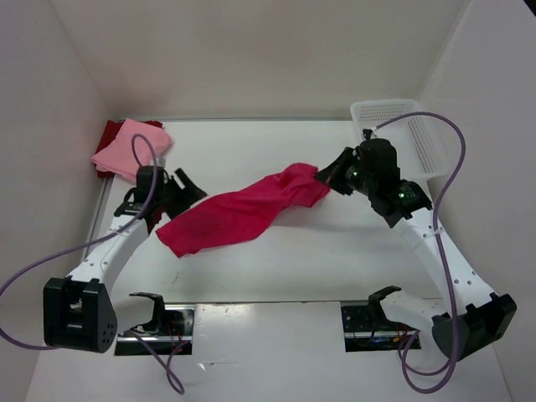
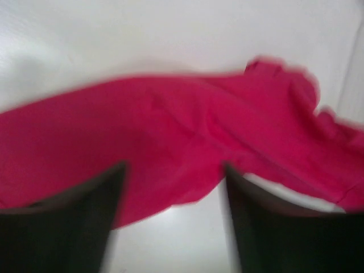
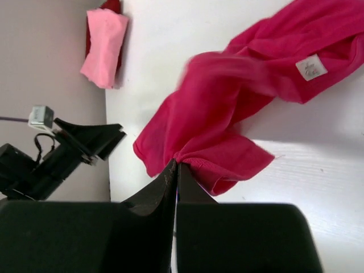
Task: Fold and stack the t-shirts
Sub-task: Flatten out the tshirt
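Diagonally across the table (image 1: pixel 335 251) lies the rumpled magenta t-shirt (image 1: pixel 243 209), right end pinched by the right gripper (image 3: pixel 176 166), left gripper (image 1: pixel 194 188) spread, seemingly just short of it; light pink shirt (image 1: pixel 131 149) atop dark red shirt (image 1: pixel 107 134) far left.

Magenta tee (image 1: pixel 243 213) stretched diagonally, rumpled; pink tee (image 1: pixel 132 149) folded atop dark-red tee (image 1: pixel 110 131).

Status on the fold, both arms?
Right gripper shut on magenta shirt edge. Left gripper open at its other end. Pink shirt folded atop red shirt, far left. Basket far right, clear of the cloth.
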`<action>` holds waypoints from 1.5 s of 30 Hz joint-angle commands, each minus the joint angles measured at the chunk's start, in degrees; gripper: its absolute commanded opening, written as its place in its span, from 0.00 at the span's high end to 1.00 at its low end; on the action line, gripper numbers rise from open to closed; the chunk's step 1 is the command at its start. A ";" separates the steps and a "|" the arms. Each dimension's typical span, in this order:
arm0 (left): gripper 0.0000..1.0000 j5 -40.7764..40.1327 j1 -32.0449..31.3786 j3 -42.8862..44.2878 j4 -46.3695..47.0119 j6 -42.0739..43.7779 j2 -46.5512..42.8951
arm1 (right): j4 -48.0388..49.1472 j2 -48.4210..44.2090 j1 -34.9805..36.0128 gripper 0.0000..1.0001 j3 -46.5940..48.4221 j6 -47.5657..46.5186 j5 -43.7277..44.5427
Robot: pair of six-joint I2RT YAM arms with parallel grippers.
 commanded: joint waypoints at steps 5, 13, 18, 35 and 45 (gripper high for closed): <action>0.01 -9.26 -11.22 -8.84 -9.28 -3.11 -7.33 | -2.07 1.04 -5.78 1.00 -5.67 -0.71 -5.09; 0.47 -15.25 -11.84 -18.95 -11.40 -14.00 -13.76 | 2.06 5.09 -6.31 1.00 -7.87 -2.46 -7.21; 0.30 -17.72 -11.23 -21.76 -11.41 -17.53 -17.98 | 2.59 5.62 -6.31 1.00 -9.01 -3.69 -7.82; 0.78 -14.64 -10.35 -17.21 -1.73 -18.58 -8.57 | 6.37 7.20 -6.31 1.00 -11.22 -4.22 -11.25; 1.00 -13.94 -6.83 -6.67 -8.22 -12.44 -15.96 | -1.26 1.41 -6.31 1.00 -9.46 -6.41 -10.20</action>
